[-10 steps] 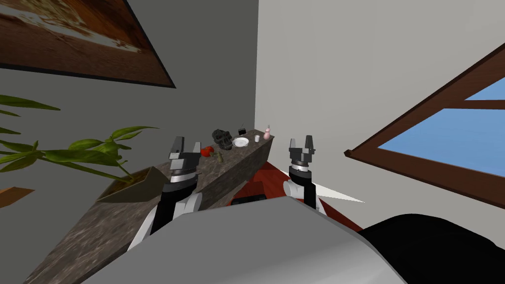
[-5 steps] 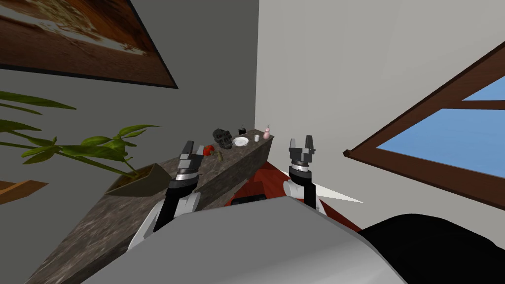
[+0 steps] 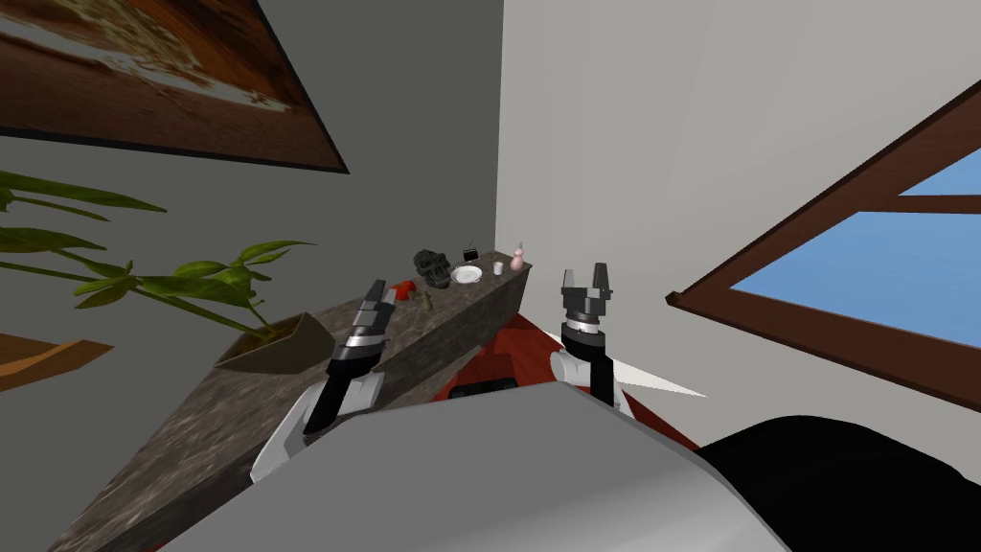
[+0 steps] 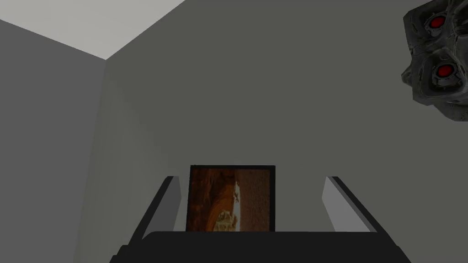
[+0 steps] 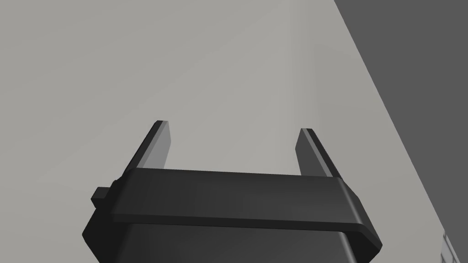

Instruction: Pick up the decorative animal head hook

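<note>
**While the left gripper (image 3: 376, 290) hangs open over the ledge (image 3: 192, 441), the animal head hook (image 3: 433, 269) lies farther along, to its right**

Since the animal head hook sits on the mottled stone ledge beyond the left gripper, farther from me and somewhat to the right, the coming reach has to run forward along the ledge and swing right. The left wrist view bears this out. The hook, dark with two red eyes, shows off to one side of the open fingers and not between them. The hand itself points at the grey wall (image 4: 274, 91) and not down at the ledge. I cannot judge the hook's long axis; from here it looks compact.

The left arm is plainly the nearer one. Its forearm rises from beside the chest and leans forward and to the right over the ledge, past the planter (image 3: 278, 342). Its fingers stand wide apart and hold nothing.

A small red object (image 3: 404, 290) lies just beyond the fingertips, between them and the hook (likely the thing to steer around). A white dish (image 3: 467, 275) sits just right of the hook.

The right gripper (image 3: 586, 274) is held off the ledge's right edge, upright, its fingers likewise spread and empty.
</note>
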Robot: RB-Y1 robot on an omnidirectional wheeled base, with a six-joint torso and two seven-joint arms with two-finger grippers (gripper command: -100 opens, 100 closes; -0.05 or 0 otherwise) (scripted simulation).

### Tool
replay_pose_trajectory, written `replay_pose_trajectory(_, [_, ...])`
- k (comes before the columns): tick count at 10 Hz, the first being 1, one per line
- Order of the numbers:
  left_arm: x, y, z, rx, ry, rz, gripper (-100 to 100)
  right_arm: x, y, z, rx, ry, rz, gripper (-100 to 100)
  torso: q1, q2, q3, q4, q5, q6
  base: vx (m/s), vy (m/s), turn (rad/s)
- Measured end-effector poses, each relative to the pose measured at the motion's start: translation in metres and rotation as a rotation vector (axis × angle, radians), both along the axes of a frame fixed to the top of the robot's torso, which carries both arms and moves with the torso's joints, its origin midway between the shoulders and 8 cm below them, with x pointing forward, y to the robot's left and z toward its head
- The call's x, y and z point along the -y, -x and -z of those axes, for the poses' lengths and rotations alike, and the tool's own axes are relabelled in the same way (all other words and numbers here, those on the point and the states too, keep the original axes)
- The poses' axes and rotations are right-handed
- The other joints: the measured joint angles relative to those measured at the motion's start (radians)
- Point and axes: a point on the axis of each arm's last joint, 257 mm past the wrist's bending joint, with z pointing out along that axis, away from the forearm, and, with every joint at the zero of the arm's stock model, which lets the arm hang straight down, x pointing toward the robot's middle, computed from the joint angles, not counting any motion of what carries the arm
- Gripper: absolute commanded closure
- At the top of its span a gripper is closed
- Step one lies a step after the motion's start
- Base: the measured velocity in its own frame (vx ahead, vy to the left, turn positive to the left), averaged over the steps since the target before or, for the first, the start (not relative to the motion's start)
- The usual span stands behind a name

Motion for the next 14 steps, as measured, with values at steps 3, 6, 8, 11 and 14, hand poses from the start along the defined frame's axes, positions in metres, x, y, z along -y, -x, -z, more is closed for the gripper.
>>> replay_pose_trajectory(3, [-0.015,-0.015,0.023,-0.053,-0.035,-0.038,-100,0.0,0.0,0.0,0.0,0.0,0.0,0,0.001,-0.001,-0.001,0.0,0.0,0.0,0.003,-0.027,0.023])
replay_pose_trajectory(6, [-0.045,-0.029,0.052,-0.115,-0.079,-0.098,-100,0.0,0.0,0.0,0.0,0.0,0.0,0,0.0,-0.002,-0.001,-0.001,0.0,0.0,0.021,-0.044,0.036])
replay_pose_trajectory(8, [-0.064,-0.036,0.075,-0.166,-0.102,-0.146,-100,0.0,0.0,0.0,0.0,0.0,0.0,0,0.0,-0.004,-0.002,-0.001,0.0,0.0,0.048,-0.042,0.031])
replay_pose_trajectory(11, [-0.093,-0.046,0.105,-0.238,-0.132,-0.222,-100,0.0,0.0,0.0,0.0,0.0,0.0,0,-0.001,-0.006,-0.003,-0.001,0.0,0.0,0.062,-0.042,0.024])
replay_pose_trajectory(14, [-0.113,-0.05,0.127,-0.291,-0.146,-0.275,-100,0.0,0.0,0.0,0.0,0.0,0.0,0,0.001,-0.005,-0.003,-0.001,0.0,0.0,0.051,-0.024,0.016])
